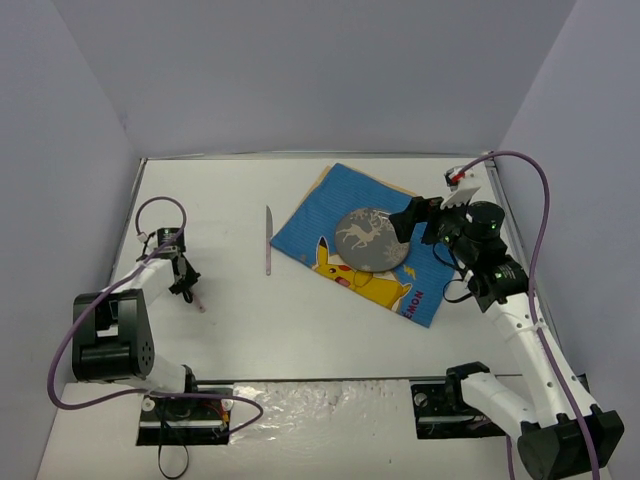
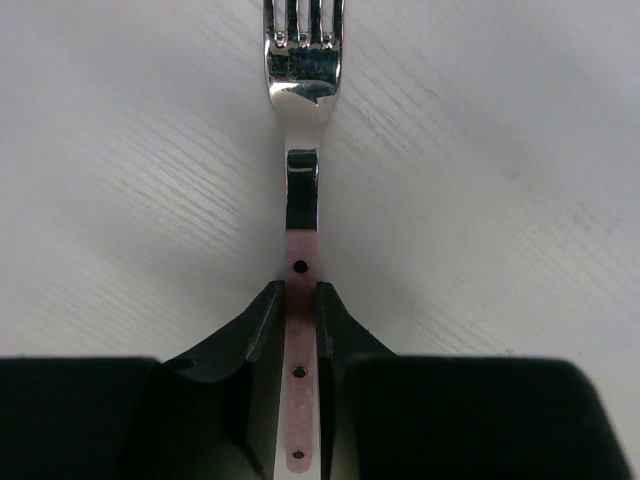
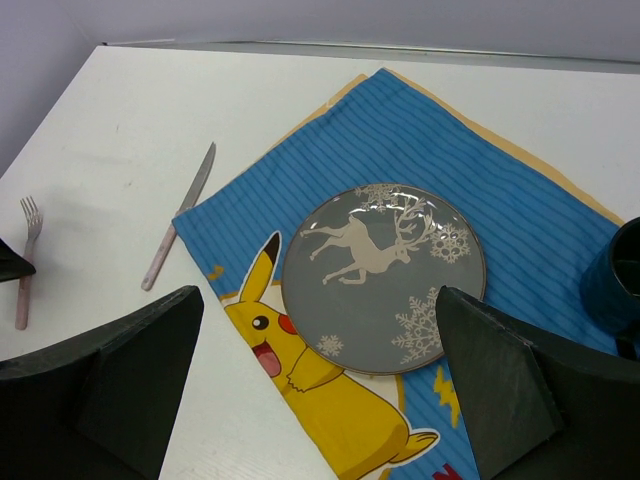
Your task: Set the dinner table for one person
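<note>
Left pincer point(image 2: 301, 320) is pinching the fork point(image 2: 302, 90) by its pink handle, low against the bench point(image 1: 240, 330), likely for shifting it beside the plate point(image 3: 383, 277). Right pincer point(image 3: 318, 300) is hovering spread wide over the placemat point(image 3: 500, 170), empty.

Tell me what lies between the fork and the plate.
From the fork: the knife on the dinner table, then a strip of blue placemat before the plate. Right wrist view shows it.
</note>
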`<state>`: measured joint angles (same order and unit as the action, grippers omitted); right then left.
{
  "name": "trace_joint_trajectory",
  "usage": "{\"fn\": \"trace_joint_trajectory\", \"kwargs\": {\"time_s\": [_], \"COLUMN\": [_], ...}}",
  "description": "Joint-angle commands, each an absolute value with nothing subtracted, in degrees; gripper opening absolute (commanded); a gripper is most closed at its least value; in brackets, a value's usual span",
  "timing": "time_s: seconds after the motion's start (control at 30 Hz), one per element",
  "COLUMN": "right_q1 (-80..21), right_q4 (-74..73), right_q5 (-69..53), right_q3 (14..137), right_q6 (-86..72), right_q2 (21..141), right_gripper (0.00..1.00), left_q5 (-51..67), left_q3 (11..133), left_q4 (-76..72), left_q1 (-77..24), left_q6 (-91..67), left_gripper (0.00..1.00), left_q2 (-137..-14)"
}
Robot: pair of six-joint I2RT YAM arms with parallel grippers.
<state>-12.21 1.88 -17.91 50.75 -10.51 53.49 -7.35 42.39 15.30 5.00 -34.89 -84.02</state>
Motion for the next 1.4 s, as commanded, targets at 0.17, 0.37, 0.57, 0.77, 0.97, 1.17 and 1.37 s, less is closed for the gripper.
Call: {"fn": "trace_joint_trajectory", "kwargs": {"time_s": [0.17,0.37,0.57,0.77,0.97,1.17,1.37], "right_q1": [-13.51,-13.69,-13.71,-13.62,-13.62,-13.71,-13.71], "right_q4": [4.18,2.72,1.06,-0.06,-4.96,-8.11,-9.60], "right_q5": [-18.08,-18.56,-17.33,-16.29,-14.52,-13.09,-12.22], "right_q3": [51.74,53.17,54.74,54.33,54.64,55.55,55.43], "right_q6": [-9.05,-8.82,-8.14,-8.09,-8.35,-9.77,-11.21], "right_q2": [51.91,51.61,50.96,49.15,48.02,47.37,46.97], "right_gripper": [0.98,0.98,0.98,0.98,0.98,0.98,0.98], "left_q5": [-5.88,-5.33,-4.43,-0.45,3.38,5.27,4.67], "left_q3": [48.79,66.12,85.38,102.00,113.65,121.32,125.53], "left_q4": [18.98,22.64,26.28,30.24,32.50,32.09,32.84], "left_q1": [3.16,-6.93,-18.69,-25.18,-28.23,-30.42,-31.08], "left_q6": [-30.55,-21.39,-10.58,-1.50,-0.26,-3.19,-6.52], "left_gripper": [0.00,0.00,0.00,0.00,0.00,0.00,0.00], "left_q2": [-77.38,-80.32,-93.82,-108.38,-118.51,-128.11,-133.70]}}
